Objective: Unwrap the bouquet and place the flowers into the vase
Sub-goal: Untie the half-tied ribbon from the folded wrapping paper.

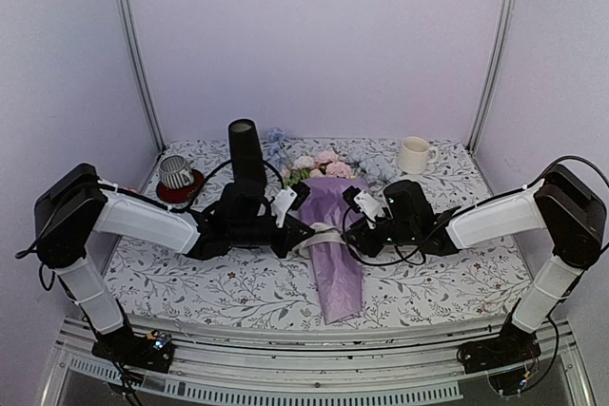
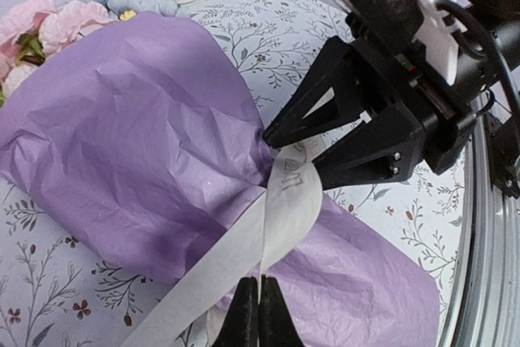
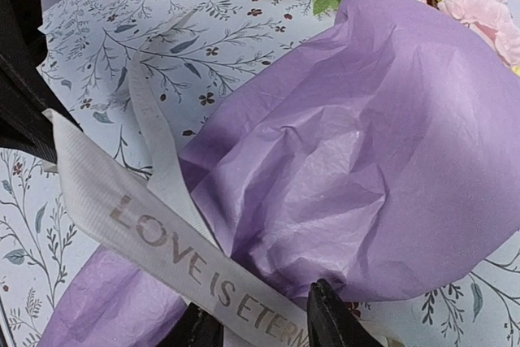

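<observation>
One tug and I'm dragging the bouquet (image 1: 335, 268): left pincer (image 2: 258, 302) is pinching the ribbon (image 2: 284, 197), right pincer (image 2: 291, 158) straddling it, half-wide.

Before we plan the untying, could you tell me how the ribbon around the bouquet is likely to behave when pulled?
The ribbon looks flat, floppy and twisted, so it probably follows a pull limply. The wrapping paper beneath is thin and creased, so it may crumple.

There is one lilac paper-wrapped bouquet of artificial flowers (image 1: 335, 254), one cream printed ribbon (image 3: 162, 241), one tall matte black vase (image 1: 245, 154), one white ceramic mug (image 1: 413, 155), one striped grey cup (image 1: 175, 171) and one red saucer (image 1: 183, 194). Two white-and-black robot arms are there: left arm (image 1: 143, 221), right arm (image 1: 495, 221).
</observation>
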Motion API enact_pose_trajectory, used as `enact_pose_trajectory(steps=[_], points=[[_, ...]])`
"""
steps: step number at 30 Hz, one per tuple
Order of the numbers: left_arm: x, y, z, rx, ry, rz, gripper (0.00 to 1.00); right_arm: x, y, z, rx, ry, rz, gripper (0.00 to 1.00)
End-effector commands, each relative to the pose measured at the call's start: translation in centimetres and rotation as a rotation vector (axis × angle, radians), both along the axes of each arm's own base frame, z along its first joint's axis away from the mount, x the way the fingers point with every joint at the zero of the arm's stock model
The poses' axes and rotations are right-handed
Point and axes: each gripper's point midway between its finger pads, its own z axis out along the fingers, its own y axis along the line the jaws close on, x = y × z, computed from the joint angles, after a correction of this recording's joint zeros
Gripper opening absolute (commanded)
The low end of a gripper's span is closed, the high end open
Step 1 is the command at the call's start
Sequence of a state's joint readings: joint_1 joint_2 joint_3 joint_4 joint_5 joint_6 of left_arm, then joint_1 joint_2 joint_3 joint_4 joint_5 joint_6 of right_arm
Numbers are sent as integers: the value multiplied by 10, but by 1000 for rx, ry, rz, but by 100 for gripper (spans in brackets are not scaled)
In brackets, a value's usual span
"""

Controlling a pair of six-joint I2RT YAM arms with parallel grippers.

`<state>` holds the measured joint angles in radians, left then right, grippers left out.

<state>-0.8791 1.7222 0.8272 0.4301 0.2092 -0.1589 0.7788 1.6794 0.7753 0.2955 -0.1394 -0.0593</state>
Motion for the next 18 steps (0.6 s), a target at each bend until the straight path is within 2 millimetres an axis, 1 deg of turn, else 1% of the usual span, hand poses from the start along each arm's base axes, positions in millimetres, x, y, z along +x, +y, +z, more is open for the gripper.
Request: enact_pose_trajectory(steps=[1,8,13,17,18], points=[[1,3,15,-27,-34,25,0,10,-5,12,9,-41,-67,35],[1,5,18,-29,-43,36,0,19,-14,7,-27,-56,-136,24],[2,7,19,-28,-47,44,0,23,-19,6,-42,-63,-164,21],[3,8,18,-21,-47,54,0,23,-21,10,-41,-72,-174,20],[4,9,17,-18,-47,59,0,23,-21,10,-41,-74,-173,16]])
